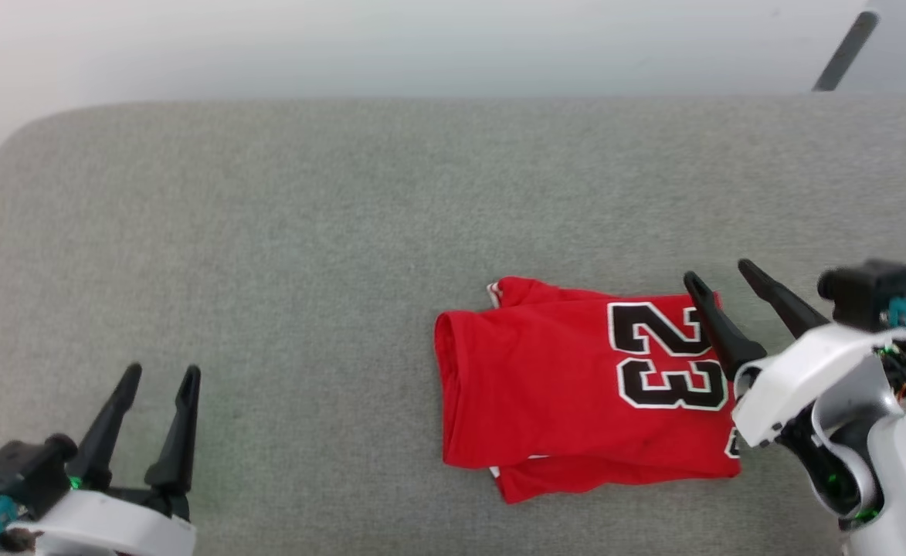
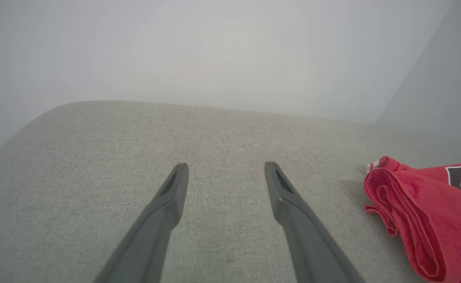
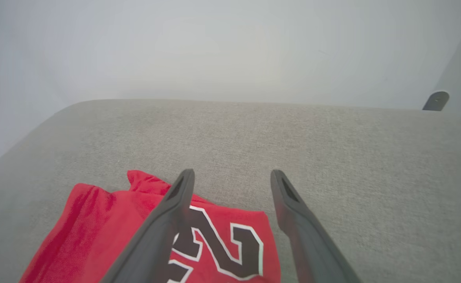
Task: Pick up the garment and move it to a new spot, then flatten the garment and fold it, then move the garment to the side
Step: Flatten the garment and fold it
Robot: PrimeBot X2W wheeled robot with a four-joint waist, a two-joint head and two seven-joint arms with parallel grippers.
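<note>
- The garment (image 1: pixel 545 378), a red jersey, lies folded into a rough rectangle on a grey worktop (image 1: pixel 306 232), right of centre in the head view.
- A black "23" with white outlines shows on its top layer. Its right edge is hidden behind the right gripper (image 1: pixel 718 273) and that arm's white housing.
- A sliver of red-and-white striped trim (image 1: pixel 493 292) peeks out at the far left corner of the fold. A thin white edge shows under the near side.
- The left wrist view catches only the garment's (image 2: pixel 423 208) rolled, layered fold at the right edge of the frame, with one numeral cut off.
- The cloth looks soft and matte, with shallow creases. The worktop is covered in a woven, flecked fabric and has rounded corners.
- The right gripper's (image 3: pixel 232 175) jaws stand spread apart, grasping nothing. One dark tapered finger crosses above the garment's (image 3: pixel 108 220) numeral and the other is over bare fabric. Neither touches the cloth.
- The left gripper (image 1: pixel 161 373) sits at the lower left, well apart from the garment. In its own wrist view, the left gripper (image 2: pixel 226 168) has its jaws wide and empty over bare fabric.
- Beyond the worktop, everything is a pale haze. A dark grey slanted bar (image 1: pixel 846 50) is cut off at the upper right.
</note>
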